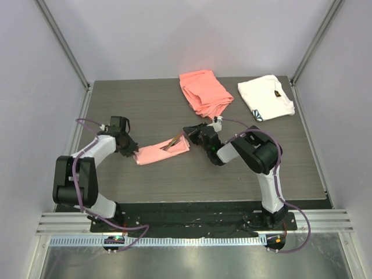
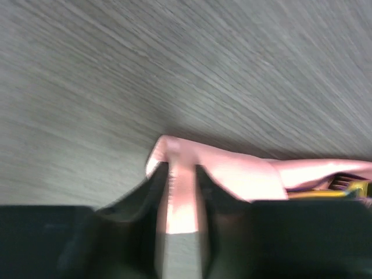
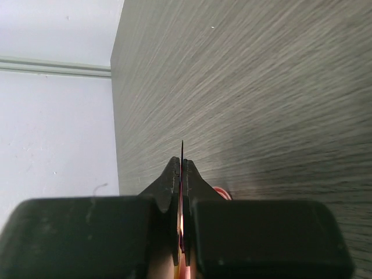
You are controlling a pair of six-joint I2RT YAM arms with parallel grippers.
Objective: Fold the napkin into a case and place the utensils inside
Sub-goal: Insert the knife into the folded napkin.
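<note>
Clamps, with the right end effector (image 3: 181, 165), on one slim utensil (image 3: 182, 151): fingers pressed fully together, the thin dark blade edge-on between them, a purple shine low in the slit. Shows the tip of this piece poking out just beyond the fingertips, above the grey tabletop (image 3: 261, 104). Shows also a small bit of pink cloth just beside one finger.

Stands, seen from above, at the right end of the case (image 1: 152, 154), with dark metal reaching slanted into the open mouth of it, partly inside. Cannot tell from that view if one piece or two pieces lie there.

Holds the left end effector (image 2: 179, 195) at the opposite, left end of the case. Has a narrow gap between its two fingers (image 2: 152, 197), with a corner of the glossy pale-pink cloth showing in that gap. Cannot tell from the blurred wrist view whether the pads touch the cloth.

Lies, as a narrow pale-pink oblong, flat on the tabletop between both end effectors, a little slanted, the right end farther from the arm bases.

Farther back, well apart from the case: a crumpled coral-orange cloth (image 1: 204, 92) and, to the right of it, a folded white cloth (image 1: 263, 99) with a small dark mark.
</note>
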